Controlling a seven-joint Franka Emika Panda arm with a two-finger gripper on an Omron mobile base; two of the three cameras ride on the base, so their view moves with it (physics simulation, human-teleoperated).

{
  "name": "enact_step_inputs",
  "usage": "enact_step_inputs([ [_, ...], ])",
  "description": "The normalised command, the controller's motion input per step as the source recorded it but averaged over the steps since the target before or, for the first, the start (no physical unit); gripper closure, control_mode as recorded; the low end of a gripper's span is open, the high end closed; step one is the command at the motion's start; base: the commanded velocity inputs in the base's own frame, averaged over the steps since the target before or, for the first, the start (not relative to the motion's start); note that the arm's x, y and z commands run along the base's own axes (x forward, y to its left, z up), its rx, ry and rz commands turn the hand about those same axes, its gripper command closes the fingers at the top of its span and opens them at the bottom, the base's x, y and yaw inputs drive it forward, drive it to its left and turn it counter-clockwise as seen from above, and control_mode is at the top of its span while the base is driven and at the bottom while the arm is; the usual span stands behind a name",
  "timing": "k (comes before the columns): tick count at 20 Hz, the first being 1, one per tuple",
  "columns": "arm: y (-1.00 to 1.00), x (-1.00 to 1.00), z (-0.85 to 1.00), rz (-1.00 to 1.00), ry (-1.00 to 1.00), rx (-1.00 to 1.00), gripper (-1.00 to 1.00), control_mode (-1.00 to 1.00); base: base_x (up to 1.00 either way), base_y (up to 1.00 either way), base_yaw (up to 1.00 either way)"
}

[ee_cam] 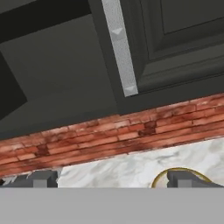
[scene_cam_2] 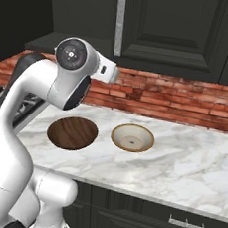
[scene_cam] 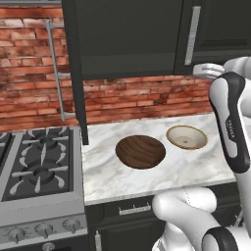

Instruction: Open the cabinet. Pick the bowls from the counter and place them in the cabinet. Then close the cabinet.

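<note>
The black cabinet (scene_cam: 127,34) has its left door (scene_cam: 74,73) swung wide open, showing a dark inside (ee_cam: 57,74). Its right door (ee_cam: 183,35) is closed, with a silver bar handle (ee_cam: 120,48). On the marble counter (scene_cam: 147,181) sit two bowls side by side. The dark brown wood-grain bowl (scene_cam: 140,151) (scene_cam_2: 72,133) is on the left. The cream bowl (scene_cam: 186,137) (scene_cam_2: 133,137) is on the right, and its rim (ee_cam: 159,177) peeks in by one fingertip. My gripper (ee_cam: 114,180) is open and empty, held high above the counter near the cabinet's lower edge, facing the brick wall.
A gas stovetop (scene_cam: 39,162) with black grates adjoins the counter on the left. A red brick wall (scene_cam_2: 177,100) runs behind the counter. Dark drawers (scene_cam_2: 183,224) lie below the counter's front edge. The open door's handle (scene_cam: 56,73) juts out over the stove side.
</note>
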Motion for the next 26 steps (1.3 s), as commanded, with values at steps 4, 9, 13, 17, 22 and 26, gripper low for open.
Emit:
enact_step_inputs([
  [4,0.00,0.18,0.10,0.00,0.00,-0.06,-1.00,-1.00,0.00,0.00,0.00],
  [9,-0.04,0.21,0.04,0.03,0.00,-0.01,-1.00,-1.00,0.00,0.00,0.00],
  [13,-0.05,0.41,0.00,0.11,0.00,0.00,-1.00,-1.00,0.00,0.00,0.00],
  [17,-0.11,0.54,0.00,0.08,-0.02,-0.01,-1.00,-1.00,0.00,0.00,0.00],
  [22,-0.09,0.51,0.01,0.00,0.00,-0.01,-1.00,-1.00,0.00,0.00,0.00],
  [26,-0.06,0.46,0.05,0.00,0.00,-0.03,-1.00,-1.00,0.00,0.00,0.00],
])
